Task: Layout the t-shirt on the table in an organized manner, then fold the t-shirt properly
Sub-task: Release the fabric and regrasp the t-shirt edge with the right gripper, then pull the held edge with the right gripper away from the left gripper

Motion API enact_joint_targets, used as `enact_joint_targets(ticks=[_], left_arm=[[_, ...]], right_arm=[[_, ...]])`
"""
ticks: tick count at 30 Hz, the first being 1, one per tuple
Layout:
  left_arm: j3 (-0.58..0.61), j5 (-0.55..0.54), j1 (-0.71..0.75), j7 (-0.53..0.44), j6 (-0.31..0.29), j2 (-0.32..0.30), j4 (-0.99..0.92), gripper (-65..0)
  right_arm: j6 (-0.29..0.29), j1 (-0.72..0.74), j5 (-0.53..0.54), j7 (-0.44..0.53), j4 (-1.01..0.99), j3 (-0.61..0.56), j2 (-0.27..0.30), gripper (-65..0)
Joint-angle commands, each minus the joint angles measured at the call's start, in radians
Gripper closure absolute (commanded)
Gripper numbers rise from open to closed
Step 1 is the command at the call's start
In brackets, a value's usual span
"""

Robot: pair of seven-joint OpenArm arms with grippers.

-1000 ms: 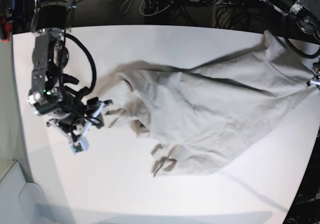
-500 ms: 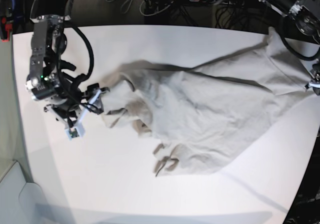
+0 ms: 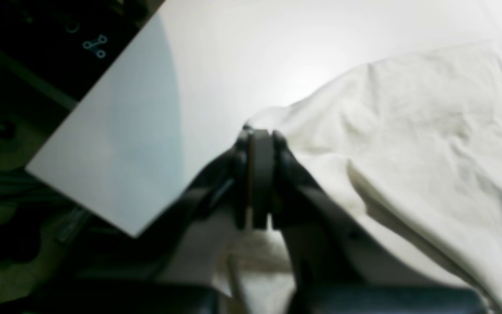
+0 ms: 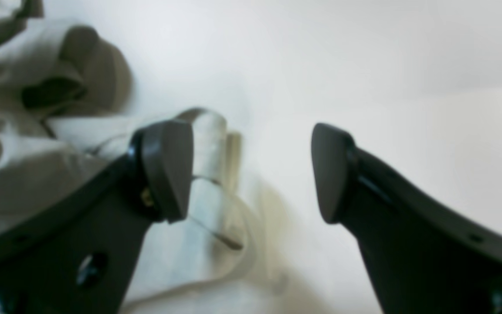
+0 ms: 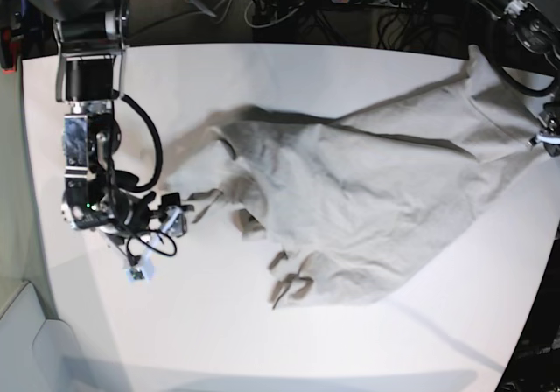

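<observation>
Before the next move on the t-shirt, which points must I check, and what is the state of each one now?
1. Left gripper shut on the t-shirt edge: ok, cloth sits pinched between the jaws.
2. Right gripper open: ok, jaws stand wide apart.
3. Right gripper free of cloth: ok, nothing between the jaws; a fold lies beside one finger.
4. T-shirt laid flat: not ok, bunched and creased on the right gripper's side.
5. T-shirt fully on the table: cannot tell, the held corner reaches the far edge.
6. Collar position: cannot tell.
</observation>
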Motion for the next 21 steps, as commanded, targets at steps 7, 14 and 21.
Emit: enact_joint_targets(ticks=[7, 14, 21], left_arm=[[-0.003, -0.008, 0.009, -0.024, 0.0, 0.001, 0.021, -0.3], [-0.003, -0.008, 0.009, -0.022, 0.0, 0.001, 0.021, -0.3], [-0.003, -0.008, 0.009, -0.022, 0.0, 0.001, 0.021, -0.3]], right_arm=[[0.004, 0.024, 0.01, 0.091, -0.067, -0.01, -0.041, -37.3], [0.004, 0.029, 0.01, 0.157, -0.166, -0.012, -0.048, -33.6], [0.004, 0.029, 0.01, 0.171, -0.189, -0.012, -0.044, -18.7]])
